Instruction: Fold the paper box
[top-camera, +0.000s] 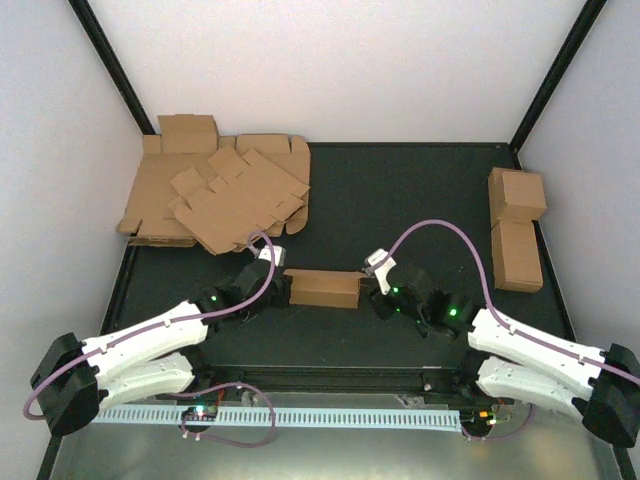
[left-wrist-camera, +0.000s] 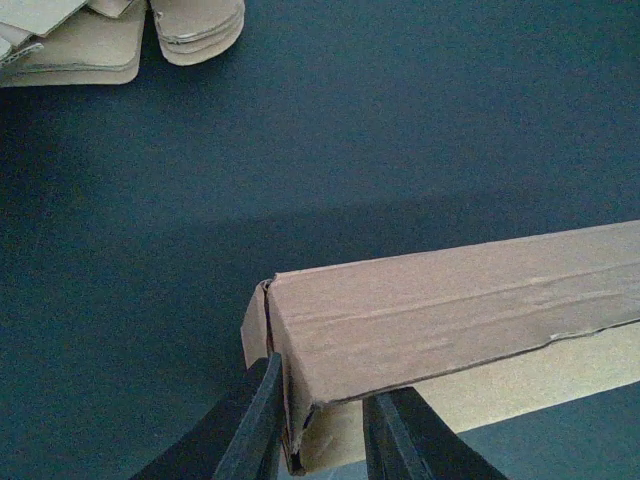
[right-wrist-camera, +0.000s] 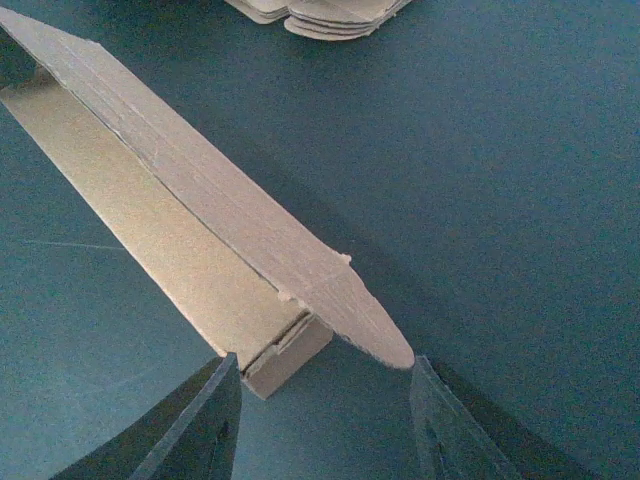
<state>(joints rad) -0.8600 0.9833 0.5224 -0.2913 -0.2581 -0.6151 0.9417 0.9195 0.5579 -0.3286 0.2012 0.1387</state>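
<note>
Dark bench (top-camera: 400, 200). Stack of flat blanks (top-camera: 215, 195): far-left corner. Two finished cartons (top-camera: 517, 225): right edge. Partly folded paper box (top-camera: 322, 288): bench centre, lying left to right. left gripper (left-wrist-camera: 315, 440): jaws grasping box's left end. right gripper (right-wrist-camera: 320, 420): jaws released, straddling right-end flap.

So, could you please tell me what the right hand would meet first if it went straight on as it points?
The paper box: its near end lies right ahead, between the fingers of the right hand, seemingly very close.
</note>
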